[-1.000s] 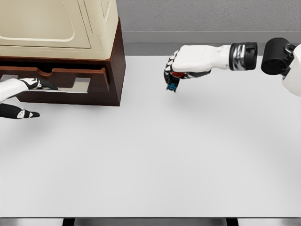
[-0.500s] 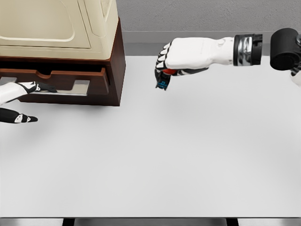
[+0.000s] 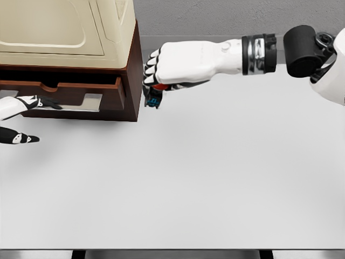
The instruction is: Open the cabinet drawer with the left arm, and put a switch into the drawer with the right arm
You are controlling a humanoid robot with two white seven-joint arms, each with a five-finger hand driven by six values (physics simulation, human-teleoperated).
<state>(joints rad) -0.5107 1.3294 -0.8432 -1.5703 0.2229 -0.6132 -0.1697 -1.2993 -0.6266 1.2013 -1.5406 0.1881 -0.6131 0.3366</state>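
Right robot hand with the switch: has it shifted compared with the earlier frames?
Yes. The right robot hand, gripping the switch, has travelled left across the table and now sits beside the cabinet corner, near the open drawer.

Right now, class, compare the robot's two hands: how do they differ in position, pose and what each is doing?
The right hand hangs in the air beside the cabinet; the left hand sits low at the picture's left edge, at the drawer front. The right hand is curled around the switch; the left hand's fingers reach to the drawer and hold no loose object. The right forearm shows fully; the left is mostly cut off. Both are white with dark fingertips.
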